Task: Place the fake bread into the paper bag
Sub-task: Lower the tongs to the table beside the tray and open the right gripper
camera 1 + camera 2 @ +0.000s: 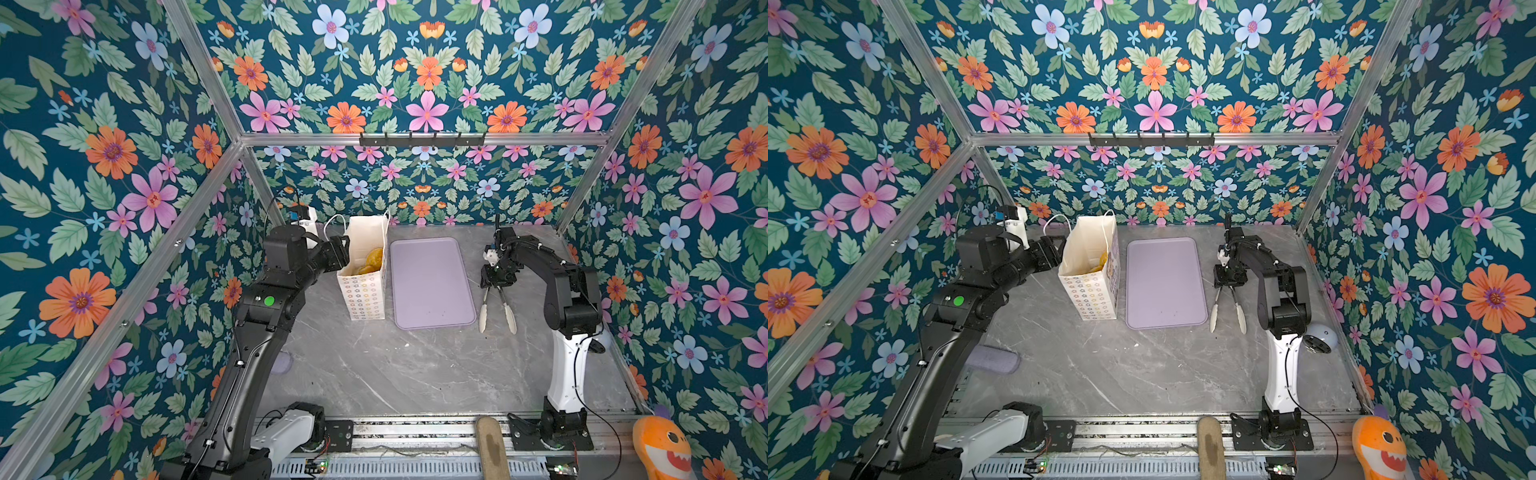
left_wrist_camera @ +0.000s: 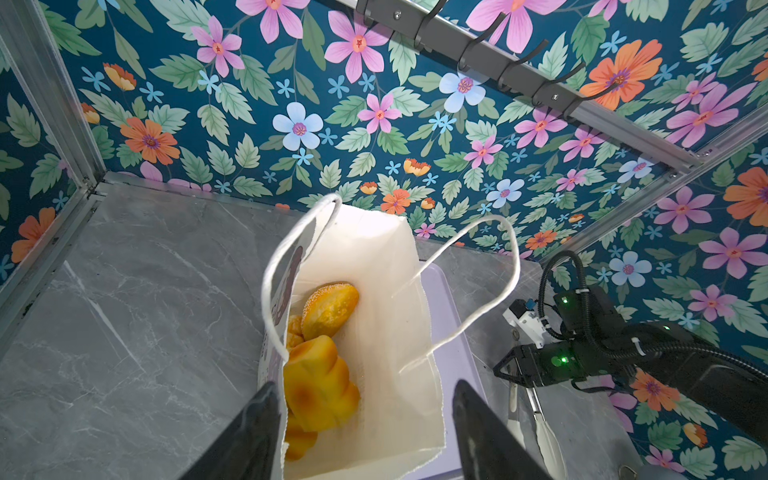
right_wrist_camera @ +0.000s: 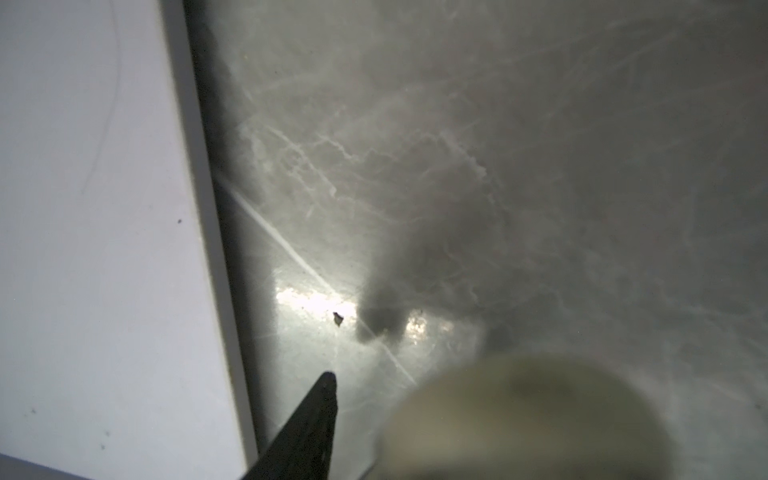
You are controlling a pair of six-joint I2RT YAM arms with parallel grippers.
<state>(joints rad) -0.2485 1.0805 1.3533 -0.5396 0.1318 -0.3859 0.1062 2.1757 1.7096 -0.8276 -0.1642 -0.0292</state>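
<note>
Handling: fake bread (image 2: 320, 386) looks light, glossy, slippery; take across the middle.
Where: inside paper bag (image 1: 362, 299); tray (image 1: 432, 286) bare.
Left gripper (image 2: 363, 384): jaws wide, straddling bag's end.
Right gripper (image 1: 496, 286): over tongs (image 1: 483, 316); grip unclear.

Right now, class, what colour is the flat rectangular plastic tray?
The tray is pale lilac; clearest in a top view.

marble table (image 1: 374, 374): paper bag (image 1: 363, 299), lilac tray (image 1: 432, 286), tongs (image 1: 484, 311)

Bright, even top views — right wrist view dim, blurred, glare on tabletop (image 3: 316, 299).
</note>
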